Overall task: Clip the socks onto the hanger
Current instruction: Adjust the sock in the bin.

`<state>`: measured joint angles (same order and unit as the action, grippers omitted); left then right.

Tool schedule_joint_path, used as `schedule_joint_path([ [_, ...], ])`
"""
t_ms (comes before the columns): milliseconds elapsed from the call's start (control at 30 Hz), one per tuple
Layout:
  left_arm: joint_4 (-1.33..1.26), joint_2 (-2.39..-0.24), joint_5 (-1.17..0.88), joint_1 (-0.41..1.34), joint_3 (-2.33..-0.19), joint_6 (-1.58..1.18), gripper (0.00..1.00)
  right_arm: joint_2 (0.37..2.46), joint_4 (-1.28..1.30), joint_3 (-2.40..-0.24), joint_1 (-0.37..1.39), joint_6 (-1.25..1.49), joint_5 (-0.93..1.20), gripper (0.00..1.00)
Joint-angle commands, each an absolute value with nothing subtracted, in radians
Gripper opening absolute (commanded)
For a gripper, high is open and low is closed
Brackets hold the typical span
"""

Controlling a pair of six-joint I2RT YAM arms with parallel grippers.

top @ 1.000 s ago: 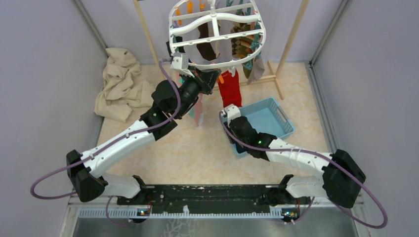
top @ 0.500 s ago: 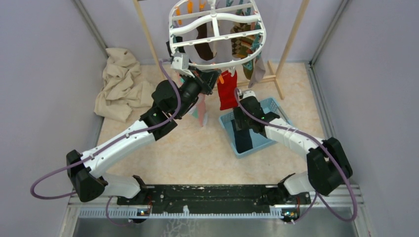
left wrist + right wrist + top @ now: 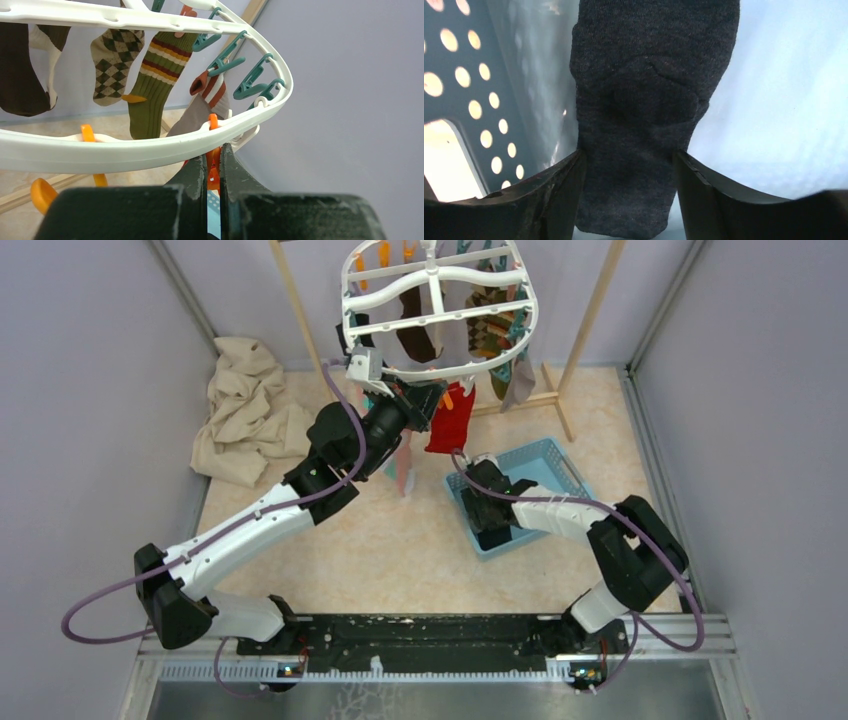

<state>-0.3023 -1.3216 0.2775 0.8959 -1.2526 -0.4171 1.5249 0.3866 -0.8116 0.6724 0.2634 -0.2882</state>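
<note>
Jaws: your left gripper (image 3: 213, 159) pinches an orange peg (image 3: 214, 177) under the hanger (image 3: 440, 300) rim; red sock (image 3: 450, 422) hangs alongside. Your right gripper (image 3: 628, 156) gapes astride the dark sock (image 3: 649, 75) in the basket (image 3: 469, 90).

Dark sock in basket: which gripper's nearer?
Right. The right gripper sits over the dark sock, jaws open either side; left gripper is up at the hanger, pinching an orange peg.
</note>
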Motion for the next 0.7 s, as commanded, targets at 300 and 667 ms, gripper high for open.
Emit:
schedule_joint_path([
  [300,-0.271,-1.286,0.251,0.902,-1.243,-0.411,0.0,1.448,0.274,-0.738,0.61,0.383,-0.201,0.0],
  [667,-0.278,-1.289,0.24,0.902,-1.242,-0.414,0.0,1.054,0.286,-0.767,0.42,0.41,-0.091,0.0],
])
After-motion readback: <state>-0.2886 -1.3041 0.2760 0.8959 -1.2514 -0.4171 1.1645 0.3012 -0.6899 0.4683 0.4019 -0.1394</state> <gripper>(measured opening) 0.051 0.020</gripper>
